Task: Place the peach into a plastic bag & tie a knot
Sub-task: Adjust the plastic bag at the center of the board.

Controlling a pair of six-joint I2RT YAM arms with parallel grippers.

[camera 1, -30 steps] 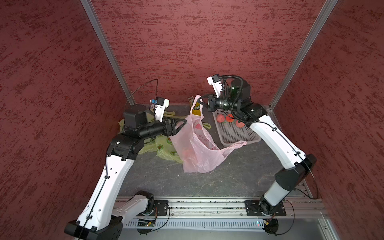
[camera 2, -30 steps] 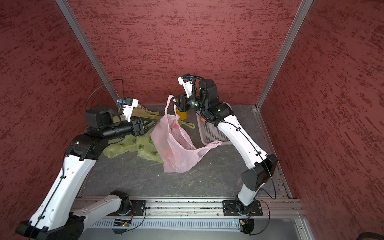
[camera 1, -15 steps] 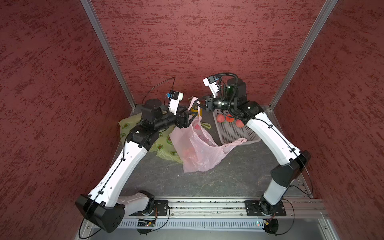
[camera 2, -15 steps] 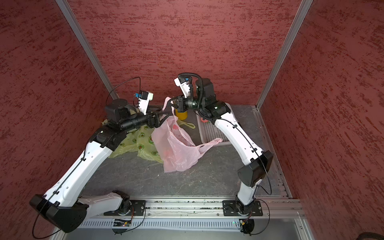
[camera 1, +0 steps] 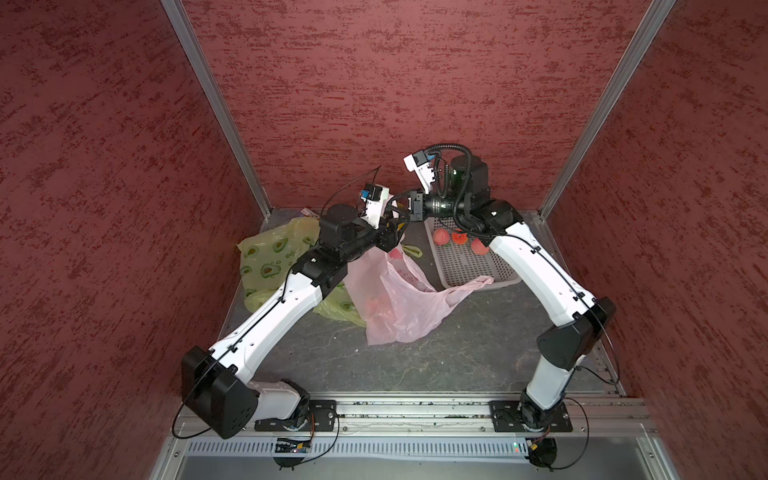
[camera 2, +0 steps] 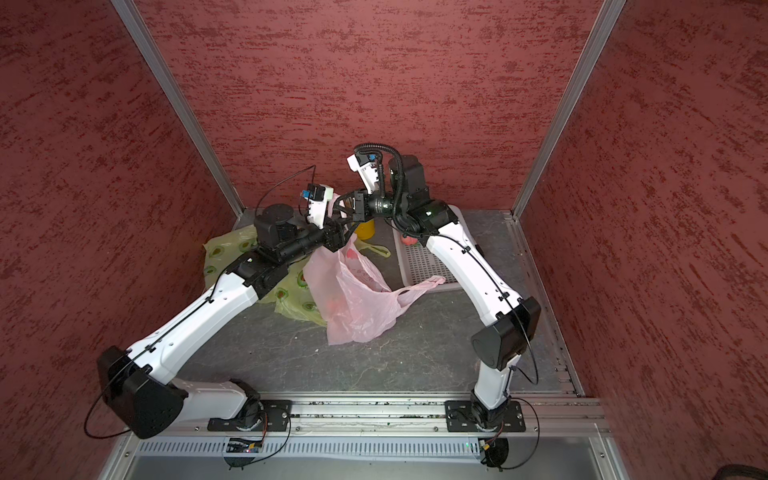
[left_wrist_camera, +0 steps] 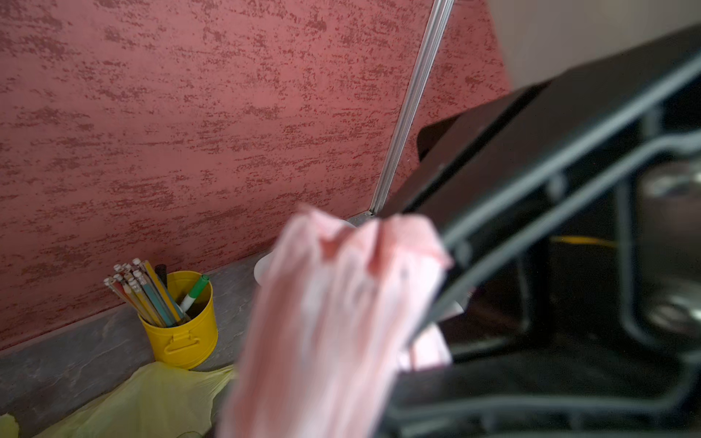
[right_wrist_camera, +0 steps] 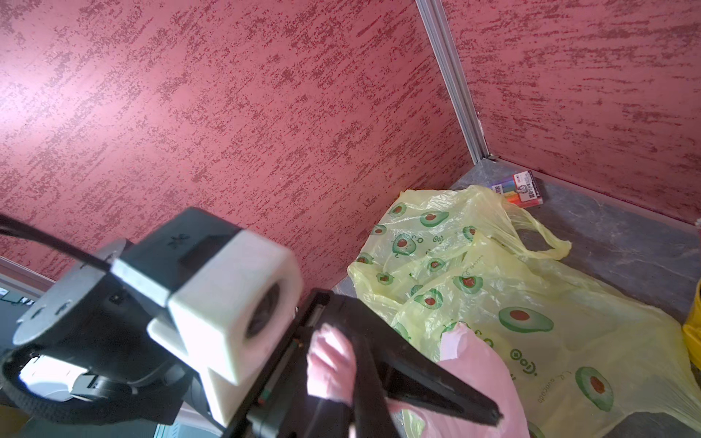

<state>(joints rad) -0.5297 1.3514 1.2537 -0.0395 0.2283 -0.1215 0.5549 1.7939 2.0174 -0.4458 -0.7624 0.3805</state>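
limp, slippery pink plastic bag (camera 1: 415, 316) weighted by peach (camera 1: 374, 306): best pinched at bunched handle (left_wrist_camera: 341, 242), as in shut right tool (camera 1: 400, 208); grip of left tool (camera 1: 395, 226) untellable.

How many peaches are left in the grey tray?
3, at the grey perforated plastic tray's far end: first round reddish peach, second peach, third peach. The right arm may hide more.

Yellow avocado-print bags (right_wrist_camera: 550, 295) spread flat by the back wall; just beside them, yellow tin (left_wrist_camera: 186, 330) holding pencils (left_wrist_camera: 144, 288); marker pack (right_wrist_camera: 521, 188) in the corner.
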